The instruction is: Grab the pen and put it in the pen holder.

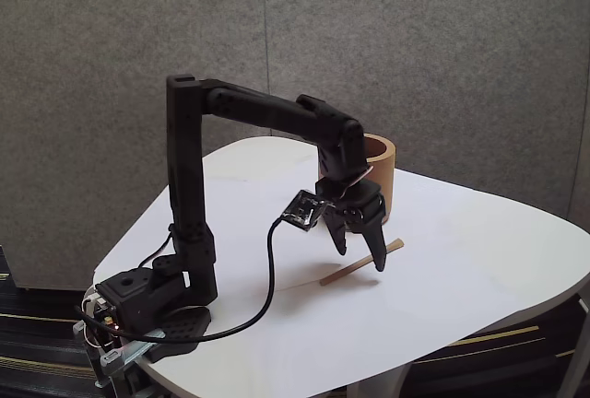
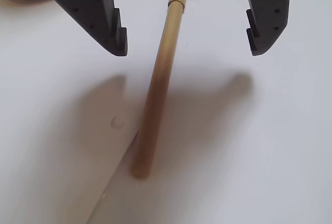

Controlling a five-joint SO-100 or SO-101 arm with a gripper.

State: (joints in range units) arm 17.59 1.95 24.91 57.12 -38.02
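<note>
Pen (image 2: 161, 79): tan stick lying flat on the white worktop (image 1: 461, 269), between the spread jaws of the black gripper (image 1: 361, 258), touching neither. Jaws wide apart, holding nothing. Pen holder (image 1: 382, 169): orange-brown cup, upright just behind the gripper

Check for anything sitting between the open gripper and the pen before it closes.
Nothing visible does. In the wrist view the pen lies on bare white table, with the gripper open above it, one finger on each side. The black cable hangs clear, back toward the base.
</note>
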